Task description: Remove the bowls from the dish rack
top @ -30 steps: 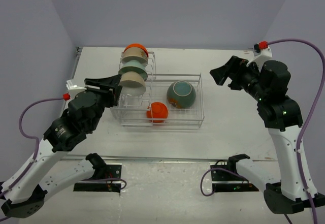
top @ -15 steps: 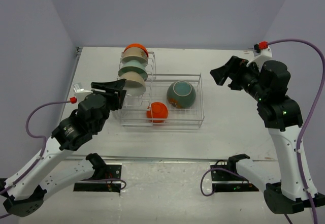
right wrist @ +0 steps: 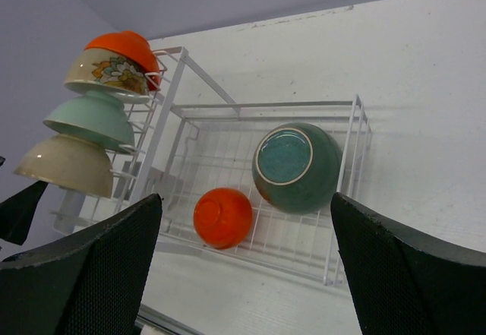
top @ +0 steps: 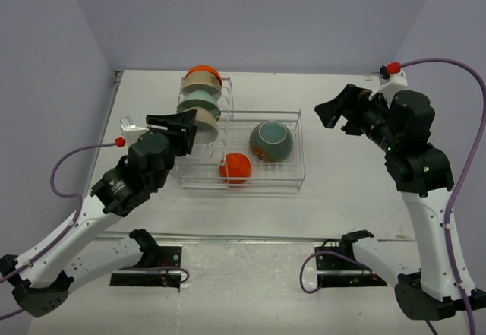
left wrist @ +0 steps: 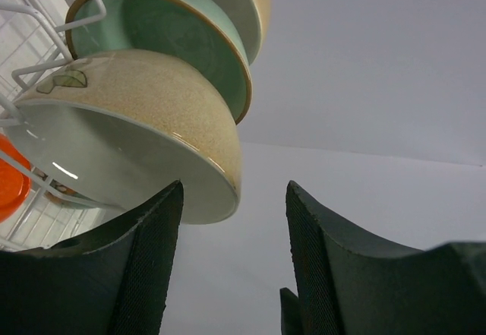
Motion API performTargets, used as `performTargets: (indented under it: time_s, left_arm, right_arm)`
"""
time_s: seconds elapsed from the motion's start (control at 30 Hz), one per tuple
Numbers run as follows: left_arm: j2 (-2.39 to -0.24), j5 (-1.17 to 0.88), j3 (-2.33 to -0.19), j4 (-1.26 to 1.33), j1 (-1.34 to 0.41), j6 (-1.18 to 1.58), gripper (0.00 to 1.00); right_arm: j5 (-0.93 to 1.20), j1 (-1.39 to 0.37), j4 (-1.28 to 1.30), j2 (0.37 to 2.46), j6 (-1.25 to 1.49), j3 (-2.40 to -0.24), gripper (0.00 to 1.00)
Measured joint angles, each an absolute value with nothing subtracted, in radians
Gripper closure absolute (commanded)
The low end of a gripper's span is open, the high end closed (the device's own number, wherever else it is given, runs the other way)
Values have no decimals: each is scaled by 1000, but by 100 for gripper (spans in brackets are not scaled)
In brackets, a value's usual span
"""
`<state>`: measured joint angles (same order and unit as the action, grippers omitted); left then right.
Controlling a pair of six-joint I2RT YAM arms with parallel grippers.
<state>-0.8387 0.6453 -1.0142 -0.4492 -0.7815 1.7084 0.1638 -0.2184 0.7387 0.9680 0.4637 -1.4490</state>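
Observation:
The wire dish rack [top: 298,177] stands mid-table. Its upright slots hold a stack of bowls: orange [top: 203,71] on top, then a floral cream one [right wrist: 106,73], a pale green one [top: 199,101] and a plain cream bowl [top: 202,123]. In the basket lie a dark teal bowl [top: 270,141] and a small orange bowl [top: 235,167]. My left gripper [top: 183,125] is open at the left of the plain cream bowl [left wrist: 137,115], whose near rim lies between the fingers, not yet gripped. My right gripper [top: 327,114] hangs open, high and right of the rack.
White tabletop runs around the rack, with purple-grey walls at the back and both sides. The table's near edge and the arm bases lie below the rack. In the right wrist view the rack's right wall [right wrist: 353,191] stands beside the teal bowl [right wrist: 298,166].
My left arm has swung right and forward, bringing its open gripper up against the side of the lowest cream bowl. The right arm and all bowls have stayed put.

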Motion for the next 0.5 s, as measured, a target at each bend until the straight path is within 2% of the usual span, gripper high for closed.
performTargets:
  time_s: [0.23,0.37,0.5]
  left_arm:
    - [-859,664,-1012,-403,-781,1705,50]
    - [-888,667,-1005,-380,-781,1706,52]
    - [-907,669,-993,-360,-781,1706,59]
  right_arm:
    - [148,-224,741,968,455,-1451,11]
    - [147,-224,741,968,452,-1451,11]
    - [146,-224,741,967,451,-1451,10]
